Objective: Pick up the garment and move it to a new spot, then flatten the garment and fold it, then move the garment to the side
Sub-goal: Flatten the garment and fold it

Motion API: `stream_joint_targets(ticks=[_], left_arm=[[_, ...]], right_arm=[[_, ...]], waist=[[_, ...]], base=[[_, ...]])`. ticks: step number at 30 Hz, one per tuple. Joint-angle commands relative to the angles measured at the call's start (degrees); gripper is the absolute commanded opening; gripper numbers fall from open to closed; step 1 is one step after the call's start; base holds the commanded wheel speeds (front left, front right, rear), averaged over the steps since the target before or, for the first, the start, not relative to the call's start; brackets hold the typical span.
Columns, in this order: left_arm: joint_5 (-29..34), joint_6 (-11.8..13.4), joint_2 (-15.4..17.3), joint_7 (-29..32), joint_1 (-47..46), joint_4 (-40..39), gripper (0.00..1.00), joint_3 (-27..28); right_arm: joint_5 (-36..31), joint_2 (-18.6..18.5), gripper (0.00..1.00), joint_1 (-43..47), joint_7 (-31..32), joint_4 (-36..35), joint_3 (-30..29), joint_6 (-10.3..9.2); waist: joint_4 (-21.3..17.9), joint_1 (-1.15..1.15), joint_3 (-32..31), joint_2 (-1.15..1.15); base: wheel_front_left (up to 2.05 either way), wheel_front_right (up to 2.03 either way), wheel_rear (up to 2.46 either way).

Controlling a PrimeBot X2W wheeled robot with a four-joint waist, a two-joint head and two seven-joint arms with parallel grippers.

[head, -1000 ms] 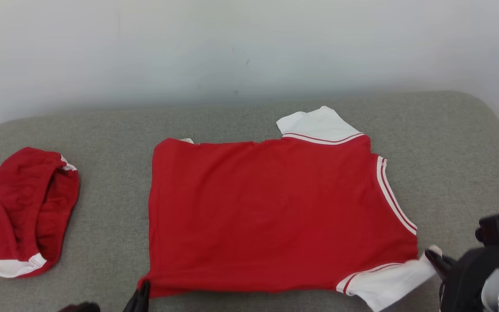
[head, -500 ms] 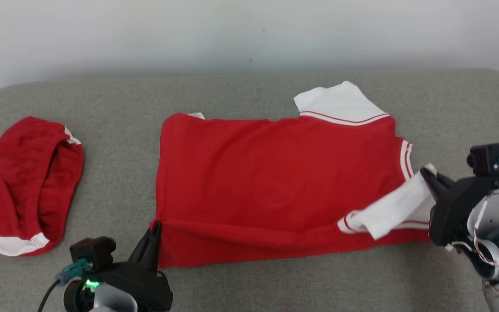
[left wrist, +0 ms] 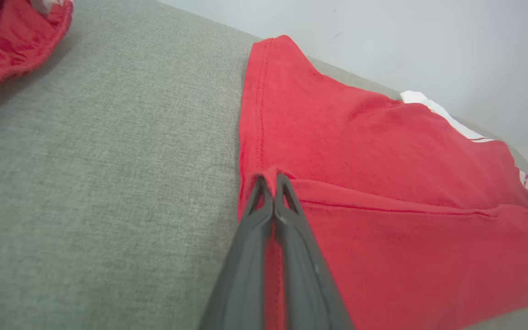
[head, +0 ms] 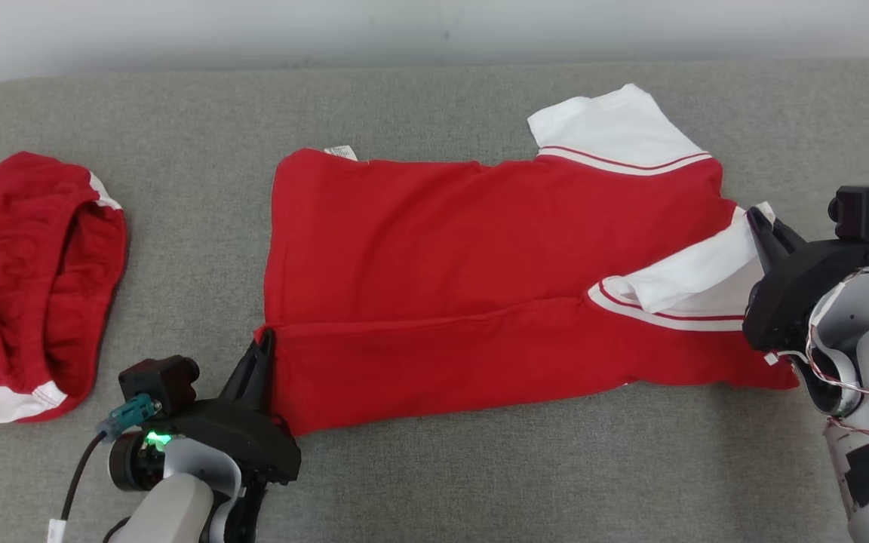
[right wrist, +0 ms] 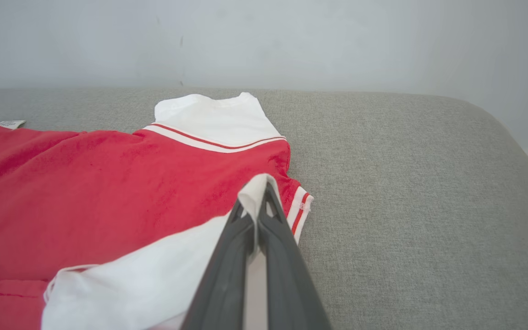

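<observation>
The garment [head: 442,249] is a red shirt with white sleeves, spread across the grey cushion. Its near long edge is lifted and folded over toward the middle. My left gripper [head: 265,339] is shut on the red hem corner at the shirt's near left; the left wrist view shows its fingers pinching that hem [left wrist: 268,181]. My right gripper [head: 757,219] is shut on the tip of the near white sleeve [head: 695,275], held above the shirt's right side. In the right wrist view the white cloth [right wrist: 257,190] sits between the fingers. The far white sleeve [head: 612,124] lies flat.
A second red garment with white trim [head: 27,271] lies crumpled at the left end of the cushion [head: 178,188]. A pale wall [right wrist: 264,41] runs behind the cushion. The cushion's rounded right end [right wrist: 497,128] drops off near my right arm.
Both grippers have carried the shirt's near edge away from me, folding it over the body. The camera has tilted down, so the whole scene sits higher.
</observation>
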Motion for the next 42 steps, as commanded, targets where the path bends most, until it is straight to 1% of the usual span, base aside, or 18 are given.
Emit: stream_joint_targets(ticks=[1, 12, 13, 14, 15, 22, 25, 28, 33, 36, 40, 42], left_arm=[[0.4, -0.4, 0.0, -0.5, -1.0, 0.7, 0.00, 0.2], [1.0, -1.0, -0.5, -2.0, -3.2, 3.4, 0.00, 0.1], [1.2, -1.1, -0.5, -2.2, -3.4, 3.6, 0.18, 0.1], [1.4, -1.1, -0.5, -2.4, -3.5, 3.9, 0.76, -0.1], [1.5, -1.1, -0.6, -2.5, -3.5, 4.1, 1.00, -0.2], [2.7, -0.9, -0.2, -3.1, -1.6, 5.1, 1.00, -0.9], [4.3, -0.3, 0.5, -3.5, -0.1, 4.2, 1.00, -1.2], [6.0, 0.8, 1.2, -3.6, 2.2, 3.0, 1.00, -2.2], [7.7, 3.3, 1.6, -2.9, 5.2, 1.4, 1.00, -3.9], [8.5, 5.0, 1.5, -2.5, 5.6, 1.0, 1.00, -4.1], [9.1, 8.2, 1.0, -2.8, 4.2, 0.9, 1.00, -3.1], [9.0, 7.9, 1.0, -2.2, 3.9, 0.8, 1.00, -3.5]], right_arm=[[-0.4, 0.6, 0.00, -0.9, -1.1, 1.1, -0.2, 0.18], [-1.4, 1.3, 0.00, -4.0, -5.0, 7.9, -0.3, 0.18], [-1.4, 1.5, 0.00, -4.2, -4.8, 8.8, -0.7, 0.18], [-1.5, 1.8, 0.18, -4.3, -4.4, 9.6, -0.8, 0.18], [-1.0, 2.3, 1.00, -4.4, -4.6, 9.8, -0.7, 0.18], [1.3, 3.4, 1.00, -4.4, -9.1, 9.9, -1.5, 0.18], [2.0, 2.7, 1.00, -2.7, -8.9, 9.6, -1.6, 0.18], [2.0, 1.6, 1.00, -0.6, -6.9, 9.2, -2.3, 0.18], [-0.5, 0.3, 1.00, 4.0, -1.4, 8.3, -4.2, 0.18], [-1.6, 0.9, 1.00, 5.5, 1.1, 7.2, -5.3, 0.18], [-2.7, 2.4, 1.00, 6.7, 3.7, 6.5, -7.0, 0.18], [-2.8, 2.9, 1.00, 7.0, 5.0, 6.7, -7.3, 0.18]], waist=[[0.2, -0.01, 0.9, -0.01], [0.6, -0.01, 1.5, -0.01], [0.6, -0.01, 1.5, -0.01], [0.6, -0.01, 1.3, -0.01], [0.5, -0.01, 1.1, -0.01], [0.1, -0.01, -1.4, -0.01], [0.1, -0.01, -2.8, -0.01], [0.0, -0.01, -4.0, -0.01], [-0.4, -0.01, -4.4, -0.01], [-1.0, -0.01, -3.7, -0.01], [-1.3, -0.01, -2.0, -0.01], [-1.0, -0.01, -1.5, -0.01]], base=[[0.00, 0.00, 0.00], [0.00, 0.00, 0.00], [0.00, 0.00, 0.00], [0.00, 0.00, 0.00], [0.00, 0.00, 0.00], [0.00, 0.00, 0.00], [0.00, 0.00, 0.00], [0.00, 0.00, 0.00], [0.00, 0.00, 0.00], [0.00, 0.00, 0.00], [0.00, 0.00, 0.00], [0.00, 0.00, 0.00]])
